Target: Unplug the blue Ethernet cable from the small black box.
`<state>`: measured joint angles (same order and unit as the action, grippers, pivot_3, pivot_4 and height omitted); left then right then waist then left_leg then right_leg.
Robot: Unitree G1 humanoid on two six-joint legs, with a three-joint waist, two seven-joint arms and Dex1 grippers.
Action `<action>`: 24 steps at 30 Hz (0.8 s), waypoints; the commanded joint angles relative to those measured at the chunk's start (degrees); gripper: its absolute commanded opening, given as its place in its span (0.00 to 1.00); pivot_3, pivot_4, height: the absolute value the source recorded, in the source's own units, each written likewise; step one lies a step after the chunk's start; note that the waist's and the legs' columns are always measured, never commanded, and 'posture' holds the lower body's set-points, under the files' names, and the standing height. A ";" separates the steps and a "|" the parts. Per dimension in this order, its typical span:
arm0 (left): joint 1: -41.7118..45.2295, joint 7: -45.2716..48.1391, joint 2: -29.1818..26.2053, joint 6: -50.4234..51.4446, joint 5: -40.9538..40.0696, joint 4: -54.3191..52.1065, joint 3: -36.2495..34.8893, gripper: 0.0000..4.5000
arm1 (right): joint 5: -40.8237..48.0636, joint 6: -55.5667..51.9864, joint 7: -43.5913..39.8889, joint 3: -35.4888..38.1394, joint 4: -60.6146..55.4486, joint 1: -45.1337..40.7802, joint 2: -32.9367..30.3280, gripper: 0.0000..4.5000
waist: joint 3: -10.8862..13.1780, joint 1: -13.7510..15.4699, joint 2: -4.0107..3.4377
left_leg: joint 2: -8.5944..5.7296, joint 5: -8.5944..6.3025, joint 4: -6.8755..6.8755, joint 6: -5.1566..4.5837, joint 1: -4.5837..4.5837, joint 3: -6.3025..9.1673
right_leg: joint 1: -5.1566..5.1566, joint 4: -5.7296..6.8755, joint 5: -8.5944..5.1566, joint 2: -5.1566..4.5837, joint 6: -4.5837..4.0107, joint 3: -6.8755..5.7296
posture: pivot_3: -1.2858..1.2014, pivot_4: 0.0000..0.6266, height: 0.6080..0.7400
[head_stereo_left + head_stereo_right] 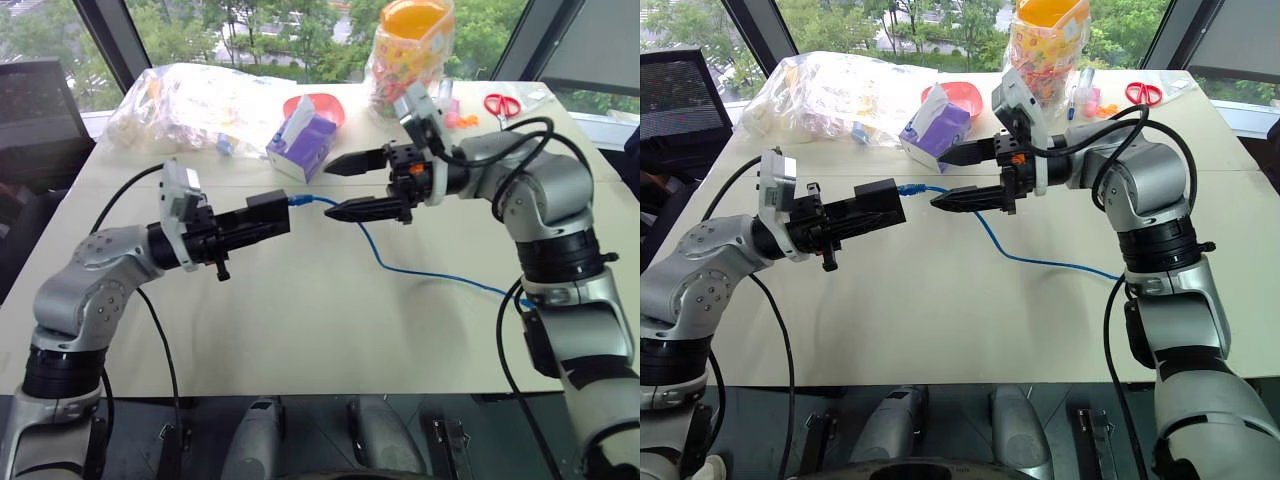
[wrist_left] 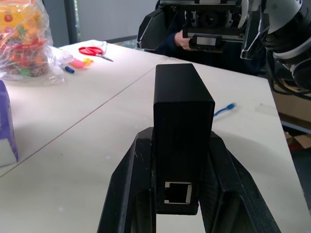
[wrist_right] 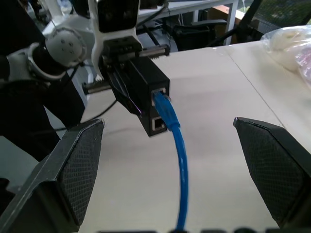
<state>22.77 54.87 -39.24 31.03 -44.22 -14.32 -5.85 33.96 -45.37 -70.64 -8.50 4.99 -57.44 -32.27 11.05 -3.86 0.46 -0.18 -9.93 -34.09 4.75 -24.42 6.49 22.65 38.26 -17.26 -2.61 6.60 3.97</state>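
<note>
The left gripper [image 1: 262, 222] is clamping the box [image 1: 266, 211]; the right gripper [image 1: 345, 187], gaping, should be pinching the cable [image 3: 167, 114] plug squarely.

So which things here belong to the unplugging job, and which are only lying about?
Job: blue Ethernet cable, small black box, left gripper, right gripper.
Lying about: purple tissue box, red scissors, snack bag, plastic bag.

Matt black plastic small black box [image 2: 183, 114], smooth blue Ethernet cable [image 3: 179, 160]
</note>
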 commanded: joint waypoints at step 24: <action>1.67 -1.25 0.19 1.55 -0.99 -3.51 -2.14 0.11 | -4.43 3.02 7.47 -1.03 -0.44 2.71 6.36 0.99 | 0.00 0.02 0.00 | 0.00 0.00 0.00 0.00 0.00 0.00 | 0.00 -0.01 0.00 0.00 0.00 0.00 | 0.52 0.24 1.00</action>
<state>23.39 53.74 -39.12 32.99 -44.42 -15.96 -6.08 29.96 -43.80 -62.55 -9.86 5.09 -54.44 -25.55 11.05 -3.84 0.46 -0.19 -9.93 -34.08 4.75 -24.43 6.48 22.65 38.25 -17.26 -2.61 6.60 3.97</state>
